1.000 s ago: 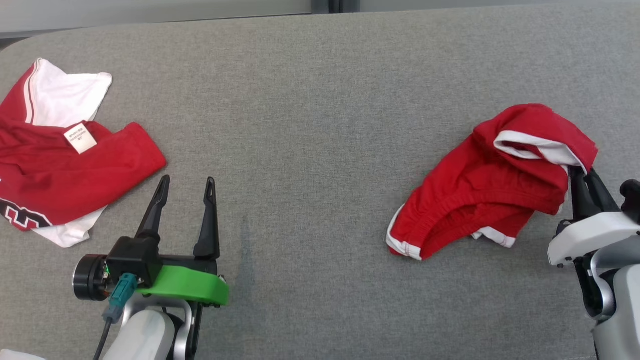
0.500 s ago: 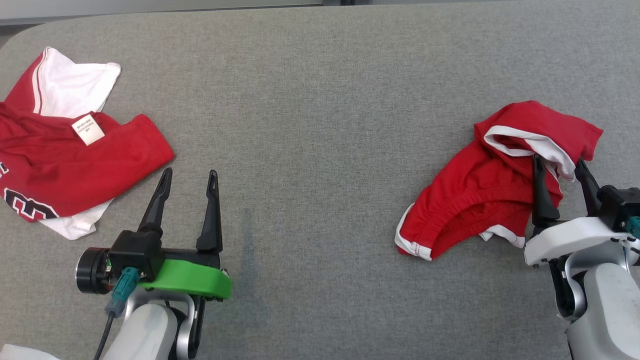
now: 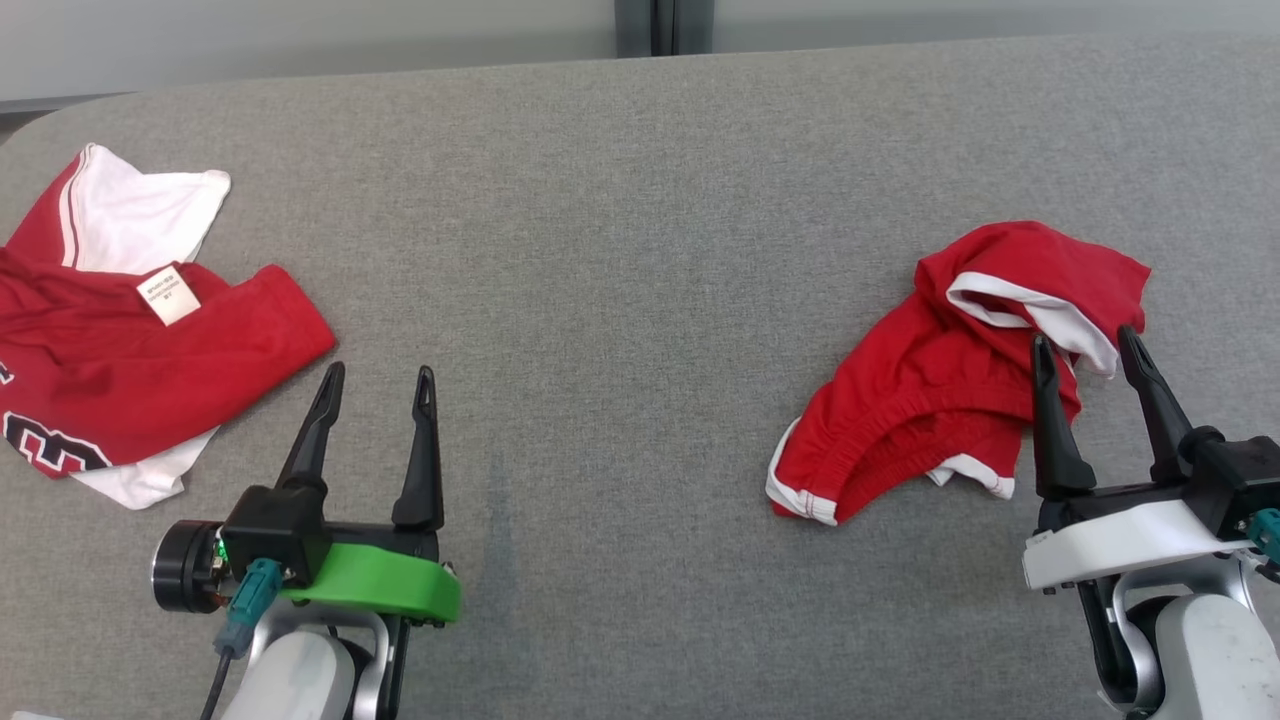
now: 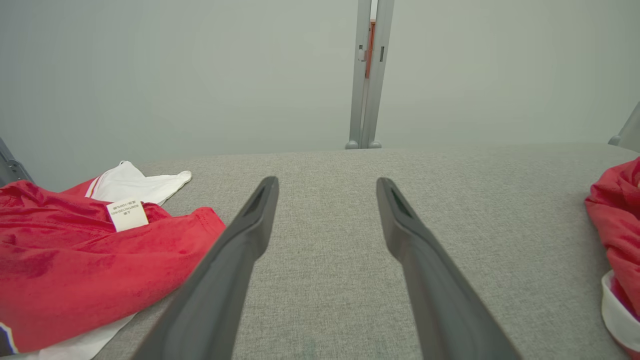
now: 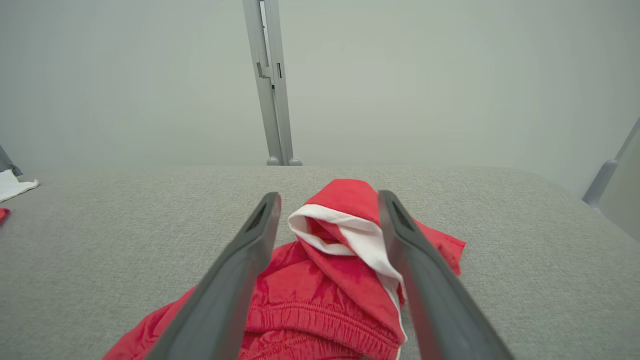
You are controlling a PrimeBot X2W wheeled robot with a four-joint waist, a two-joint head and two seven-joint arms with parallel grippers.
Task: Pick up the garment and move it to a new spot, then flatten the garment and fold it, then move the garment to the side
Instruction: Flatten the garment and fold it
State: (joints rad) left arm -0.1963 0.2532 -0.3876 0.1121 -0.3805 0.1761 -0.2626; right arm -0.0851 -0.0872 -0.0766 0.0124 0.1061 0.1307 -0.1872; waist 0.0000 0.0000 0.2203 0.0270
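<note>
The garment, a crumpled pair of red shorts (image 3: 930, 400) with white trim, lies in a heap on the right of the grey table. My right gripper (image 3: 1083, 340) is open just over its near right edge, a finger on either side of the white-trimmed fold and nothing gripped. In the right wrist view the shorts (image 5: 325, 290) spread below and between the open right gripper (image 5: 328, 196). My left gripper (image 3: 380, 371) is open over bare table at the lower left, far from the shorts. In the left wrist view the left gripper (image 4: 326, 180) is empty and the shorts (image 4: 617, 220) show at the right edge.
A red and white jersey (image 3: 120, 340) with a label lies bunched at the table's left edge, also in the left wrist view as the jersey (image 4: 75, 250). The grey fabric table (image 3: 640, 250) stretches wide between the two garments. A grey post (image 3: 665, 20) stands behind the far edge.
My right gripper has opened and let go of the shorts, then risen a little. The shorts have settled lower on the table. The head camera has shifted a little.
</note>
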